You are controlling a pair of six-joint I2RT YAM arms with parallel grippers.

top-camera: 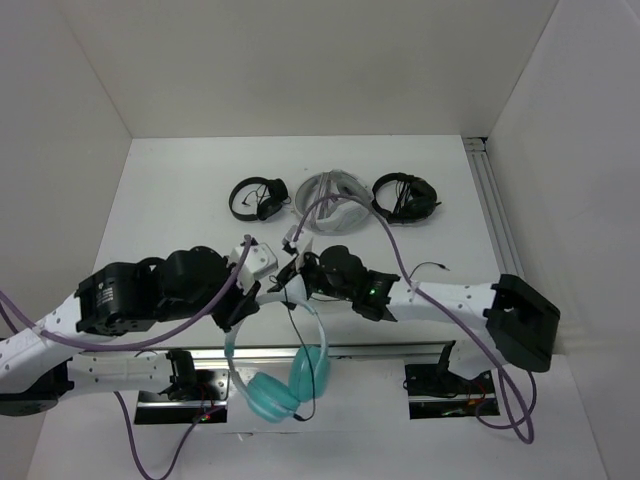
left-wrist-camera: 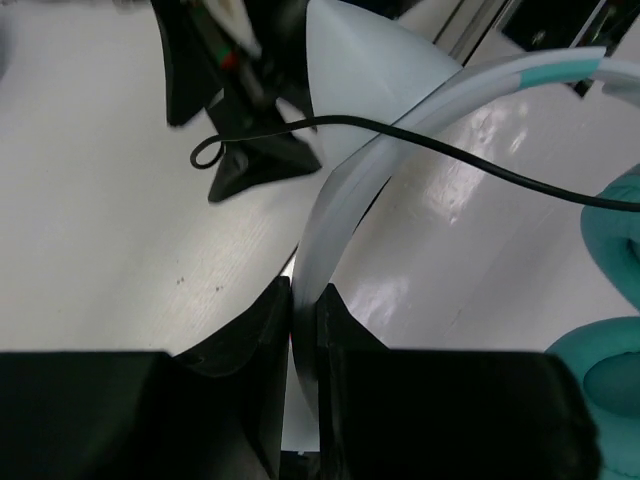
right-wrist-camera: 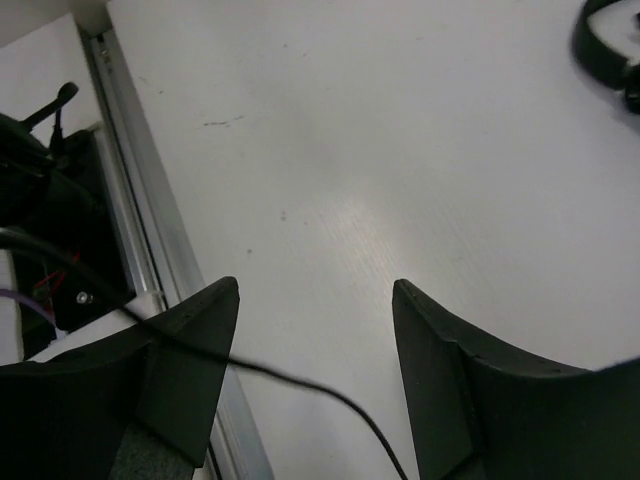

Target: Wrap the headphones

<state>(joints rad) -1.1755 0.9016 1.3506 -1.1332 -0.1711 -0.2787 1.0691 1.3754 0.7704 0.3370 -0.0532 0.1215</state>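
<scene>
The headphones have teal ear cups (top-camera: 277,391) hanging past the table's near edge and a thin white headband (top-camera: 312,318) rising to the grippers. My left gripper (top-camera: 243,303) is shut on the headband; in the left wrist view its jaws (left-wrist-camera: 305,290) pinch the white band (left-wrist-camera: 345,190), with the teal cups (left-wrist-camera: 612,372) at the right. The thin black cable (left-wrist-camera: 450,150) runs across above the band. My right gripper (top-camera: 290,272) is open just beside the left one. In the right wrist view (right-wrist-camera: 315,290) the cable (right-wrist-camera: 300,385) crosses loosely between its fingers, not gripped.
At the back of the table lie a black pair of headphones (top-camera: 258,197), a white-grey pair (top-camera: 330,205) and another black pair (top-camera: 405,197). A metal rail (top-camera: 492,200) runs along the right edge and another (top-camera: 380,352) along the near edge.
</scene>
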